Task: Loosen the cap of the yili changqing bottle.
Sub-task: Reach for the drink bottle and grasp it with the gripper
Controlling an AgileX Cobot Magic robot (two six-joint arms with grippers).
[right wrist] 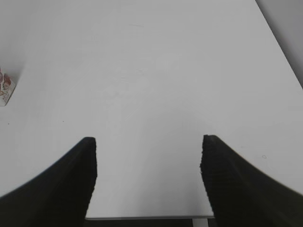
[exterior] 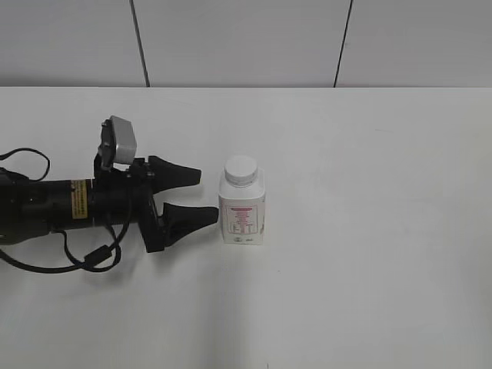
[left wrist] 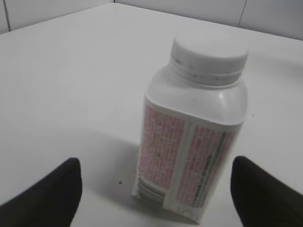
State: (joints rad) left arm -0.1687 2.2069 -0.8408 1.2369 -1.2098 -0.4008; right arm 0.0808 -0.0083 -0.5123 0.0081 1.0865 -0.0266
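Note:
The yili changqing bottle (exterior: 243,211) stands upright near the middle of the white table, with its white ribbed cap (exterior: 241,170) screwed on top. In the left wrist view the bottle (left wrist: 189,156) and its cap (left wrist: 209,56) fill the middle. My left gripper (exterior: 206,195) is open, lying low just left of the bottle, its black fingertips a short gap from it; it also shows open in the left wrist view (left wrist: 156,184). My right gripper (right wrist: 148,158) is open and empty over bare table. A corner of the bottle (right wrist: 5,88) shows at that view's far left edge.
The white table (exterior: 369,254) runs to a grey panelled wall (exterior: 246,42) at the back. The table's front edge (right wrist: 142,218) shows under the right gripper. The left arm's black body and cables (exterior: 46,211) lie along the left side.

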